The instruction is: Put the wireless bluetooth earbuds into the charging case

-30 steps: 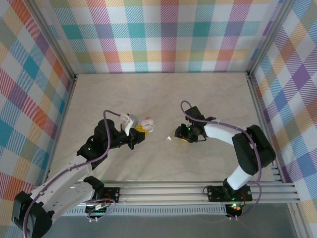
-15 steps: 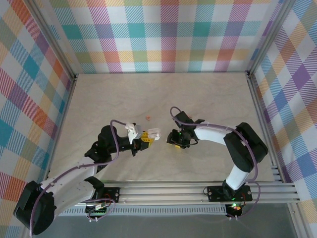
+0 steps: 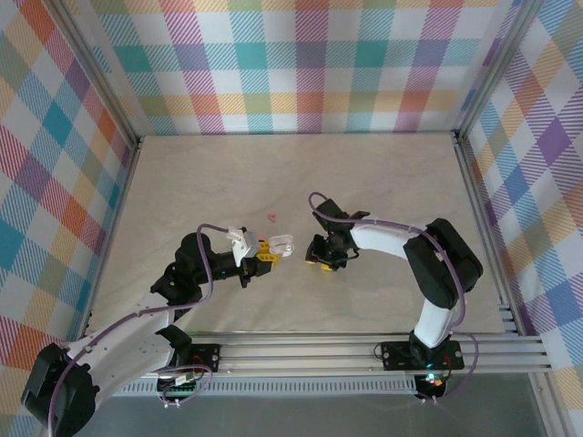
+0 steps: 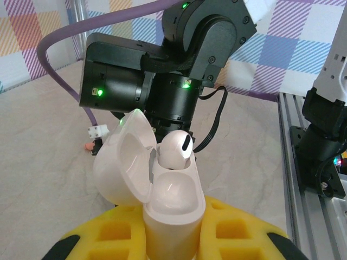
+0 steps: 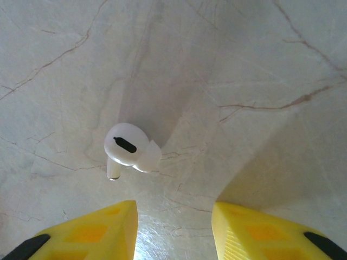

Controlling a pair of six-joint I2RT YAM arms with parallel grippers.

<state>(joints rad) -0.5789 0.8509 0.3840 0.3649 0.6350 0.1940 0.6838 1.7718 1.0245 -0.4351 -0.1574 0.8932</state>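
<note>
A white charging case (image 4: 172,201) stands with its lid open, and my left gripper (image 4: 173,238) is shut on its lower body between the yellow fingers. One white earbud (image 4: 174,151) sits in the case's far slot. In the top view this case (image 3: 282,244) hangs just left of my right gripper (image 3: 319,261). A second white earbud (image 5: 126,147) lies on the table in the right wrist view. My right gripper (image 5: 173,230) hovers open just short of it, with nothing between its fingers. A tiny reddish-orange piece (image 3: 272,216) lies on the table behind the case.
The right arm's black wrist (image 4: 179,65) looms close behind the case. A small white connector sits at the end of the right arm's purple cable. An aluminium rail (image 3: 364,350) runs along the near edge, and checked walls enclose the table.
My left gripper has carried the open case right and toward the near edge. The right gripper has moved left over the loose white earbud, so the two grippers now stand close together.
</note>
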